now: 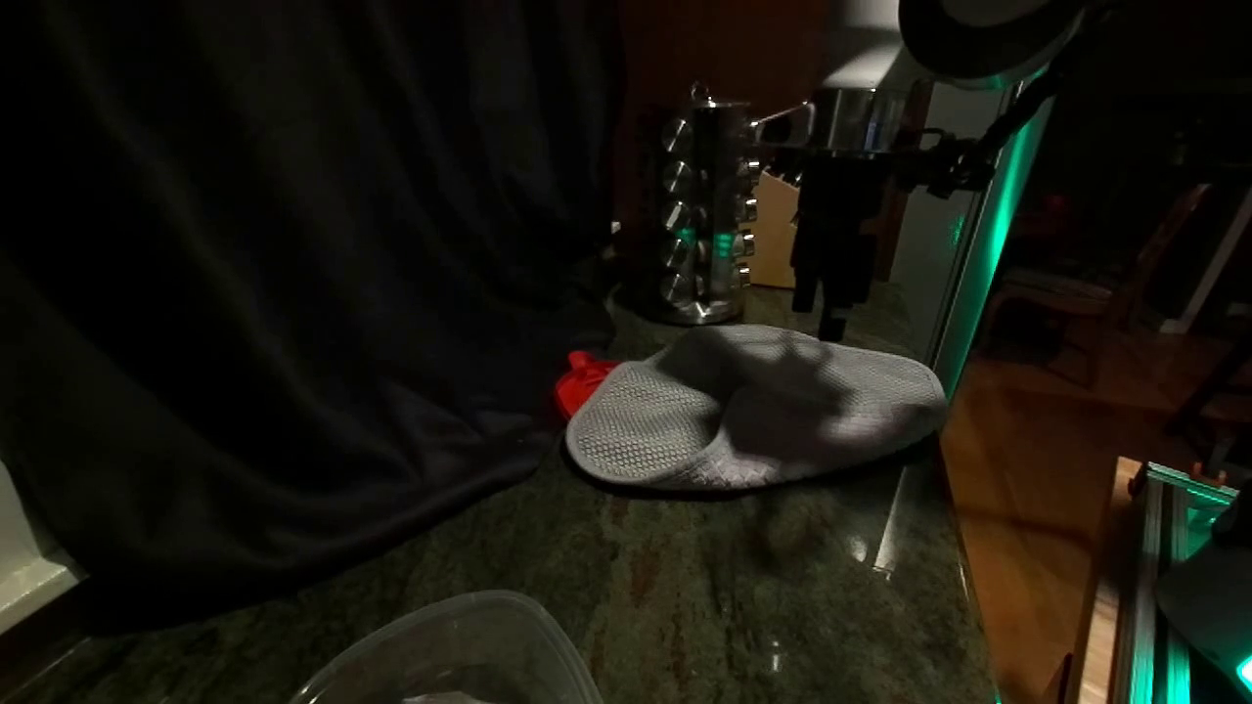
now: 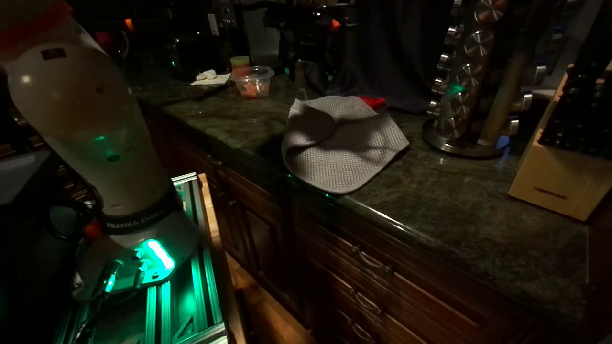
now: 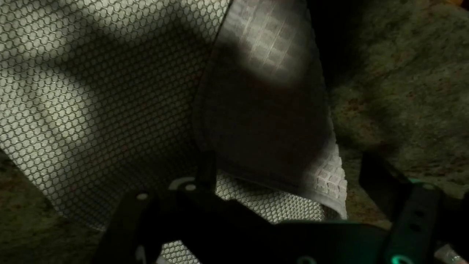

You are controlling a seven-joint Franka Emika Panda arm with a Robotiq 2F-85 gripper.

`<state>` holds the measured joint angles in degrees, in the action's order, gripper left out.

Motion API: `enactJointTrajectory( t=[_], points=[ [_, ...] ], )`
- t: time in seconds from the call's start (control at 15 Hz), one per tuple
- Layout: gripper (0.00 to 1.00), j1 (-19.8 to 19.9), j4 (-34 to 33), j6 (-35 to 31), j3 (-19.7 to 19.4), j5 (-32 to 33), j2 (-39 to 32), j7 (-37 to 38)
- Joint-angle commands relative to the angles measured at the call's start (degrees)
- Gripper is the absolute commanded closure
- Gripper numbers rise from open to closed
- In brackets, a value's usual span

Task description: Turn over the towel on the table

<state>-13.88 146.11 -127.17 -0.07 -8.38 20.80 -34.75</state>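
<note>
I have the gripper [image 3: 293, 176] pointing down above the towel [image 1: 758, 411], its jaws spread wide apart with nothing in their hold. In the wrist view one fingertip shows over the cloth and the opposite one over bare table [image 1: 704, 587], with part of a turned-over flap visible between them — whether either tip touches the fabric, I cannot tell. An exterior view gives me only a dark silhouette of the fingers at the towel's edge. The towel lies on the dark green marbled table, light grey and rumpled, reaching the table's front edge. One part curls up and over the rest; my wrist camera picks out larger squares on that flap and a fine honeycomb mesh on the rest. A red object [image 1: 582, 386] sticks out from the towel's edge, partly hidden by the cloth in both exterior views. A black curtain [image 1: 293, 244] hangs beside it, and a spice rack [image 1: 704, 215] stands upright near the towel, with a wooden knife block [image 2: 557, 184] just beside the rack. Well apart from these I see a clear plastic bowl [image 2: 253, 81] with something orange inside, near a crumpled white paper [image 2: 209, 76]. My arm [image 2: 81, 119] rises from its mount, a green light [image 2: 160, 254] glowing at the base — most else is dim.
</note>
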Motion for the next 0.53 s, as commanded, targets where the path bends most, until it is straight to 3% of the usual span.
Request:
enactJointTrajectory(
  t=[0.0,0.07,0.47],
  points=[
    [0.00,-0.60,-2.78,2.59,-0.66,-2.42,-4.33,-2.53],
    [0.00,-0.04,-3.25,1.81,-0.20,-1.34,-5.90,-2.19],
    [0.00,0.24,-8.26,-1.38,0.47,-5.76,-15.72,-16.83]
  ],
)
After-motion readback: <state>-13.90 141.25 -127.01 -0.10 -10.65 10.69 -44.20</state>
